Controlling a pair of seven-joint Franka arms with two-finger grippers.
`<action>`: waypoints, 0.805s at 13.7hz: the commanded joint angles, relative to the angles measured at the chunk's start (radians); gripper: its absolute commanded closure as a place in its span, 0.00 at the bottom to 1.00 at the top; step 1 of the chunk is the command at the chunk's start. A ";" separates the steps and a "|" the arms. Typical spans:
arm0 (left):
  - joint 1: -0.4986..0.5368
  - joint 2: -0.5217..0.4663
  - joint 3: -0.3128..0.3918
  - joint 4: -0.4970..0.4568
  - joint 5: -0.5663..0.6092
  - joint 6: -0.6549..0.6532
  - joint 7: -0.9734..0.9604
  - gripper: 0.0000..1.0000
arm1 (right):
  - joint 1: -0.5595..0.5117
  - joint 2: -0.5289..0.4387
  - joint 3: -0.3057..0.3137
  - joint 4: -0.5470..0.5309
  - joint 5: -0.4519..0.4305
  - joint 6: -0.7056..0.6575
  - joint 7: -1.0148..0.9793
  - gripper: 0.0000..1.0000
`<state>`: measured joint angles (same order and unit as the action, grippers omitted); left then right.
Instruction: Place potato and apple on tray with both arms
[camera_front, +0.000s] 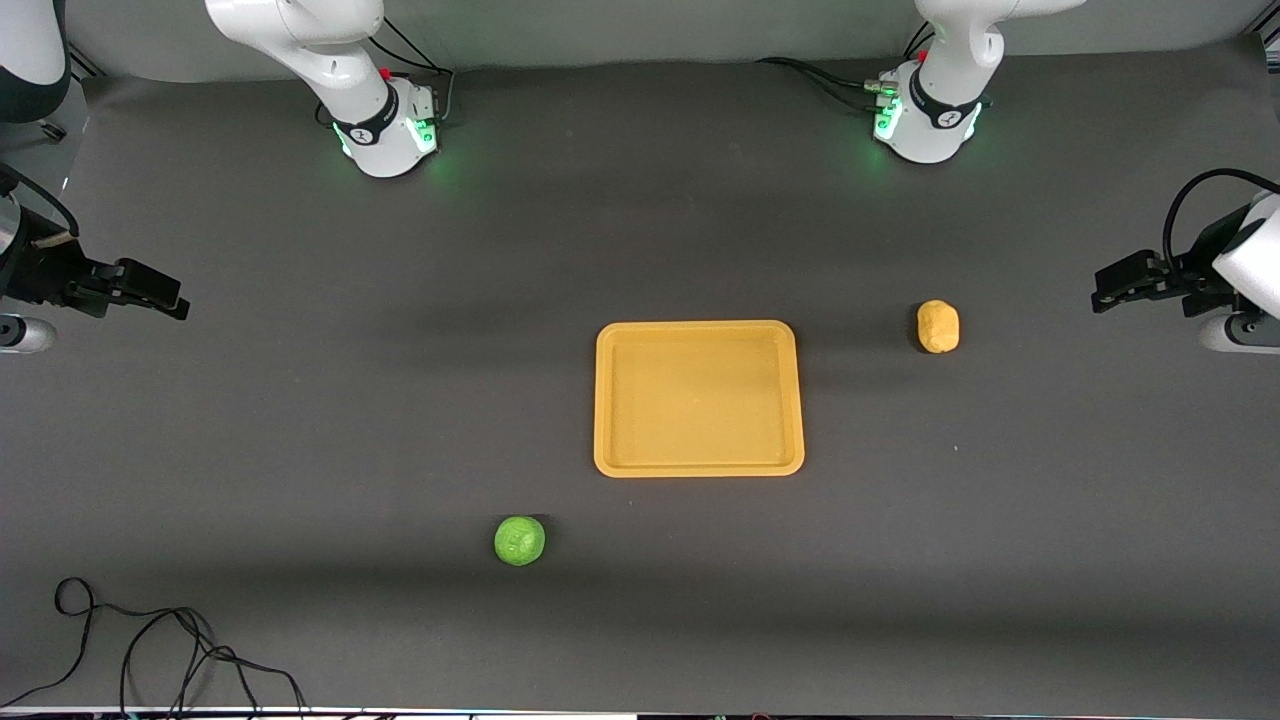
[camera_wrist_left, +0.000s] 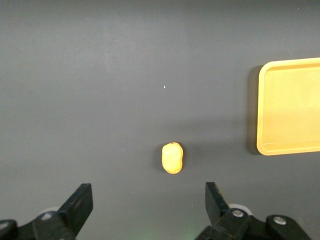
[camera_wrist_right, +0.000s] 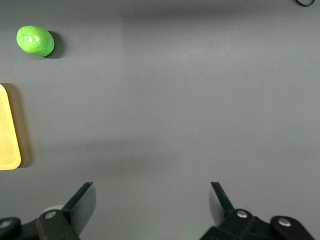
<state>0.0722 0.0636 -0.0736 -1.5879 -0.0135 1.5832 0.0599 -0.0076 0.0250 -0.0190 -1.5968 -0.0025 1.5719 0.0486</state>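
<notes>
Orange tray (camera_front: 699, 468) lies empty; yellow-tan potato (camera_front: 938, 327) and green apple (camera_front: 520, 541) rest apart on the table.

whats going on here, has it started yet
Nothing is being handled yet. The orange tray sits empty mid-table. The potato lies on the table beside it, toward the left arm's end, and the apple lies nearer the front camera than the tray, toward the right arm's end. The left gripper hangs open over its end of the table, with the potato in its wrist view, and the right gripper hangs open over its own end. Both items are untouched.
</notes>
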 joint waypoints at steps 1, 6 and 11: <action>0.003 0.015 0.002 0.019 0.004 0.004 0.005 0.00 | -0.006 -0.004 0.005 0.008 -0.001 -0.013 0.000 0.00; 0.018 0.012 0.000 0.011 0.004 0.001 0.006 0.00 | -0.006 0.003 0.005 0.014 -0.001 -0.013 0.004 0.00; 0.006 -0.051 -0.008 -0.317 0.007 0.252 0.009 0.01 | -0.006 0.009 0.007 0.018 -0.001 -0.012 0.004 0.00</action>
<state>0.0845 0.0719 -0.0783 -1.7370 -0.0126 1.7251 0.0614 -0.0076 0.0284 -0.0190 -1.5967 -0.0025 1.5711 0.0487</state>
